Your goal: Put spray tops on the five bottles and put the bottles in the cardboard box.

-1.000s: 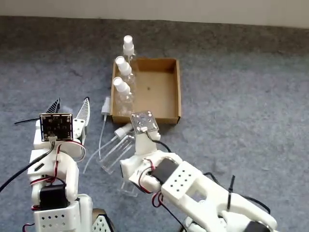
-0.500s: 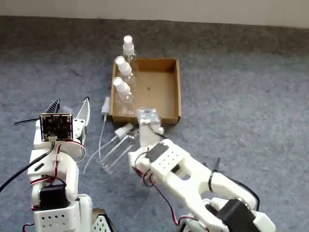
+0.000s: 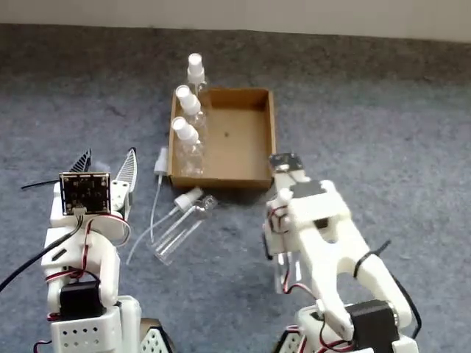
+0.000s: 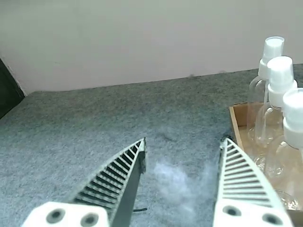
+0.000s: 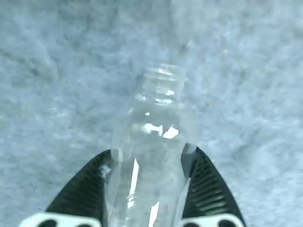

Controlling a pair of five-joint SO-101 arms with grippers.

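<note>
Nearest us, a bare-necked bottle is in hand, and three of five bottles wear tops.

At five o'clock of the cardboard box (image 3: 271,136), our right gripper (image 5: 149,156) is clamped on an uncapped clear bottle (image 5: 158,109) above the carpet (image 3: 383,110). At eight o'clock of the box, our left gripper (image 3: 108,156) is spread wide with nothing in it. Between them a lying bottle (image 3: 180,226) has a spray top (image 3: 188,198) at its neck; we cannot tell whether it is fitted. A loose spray top (image 3: 160,160) lies at eleven o'clock of it. Farther off, three capped bottles (image 3: 185,136) line the box's nine o'clock wall, though the farthest may stand outside. We judge two cappings and some boxing remain.
</note>
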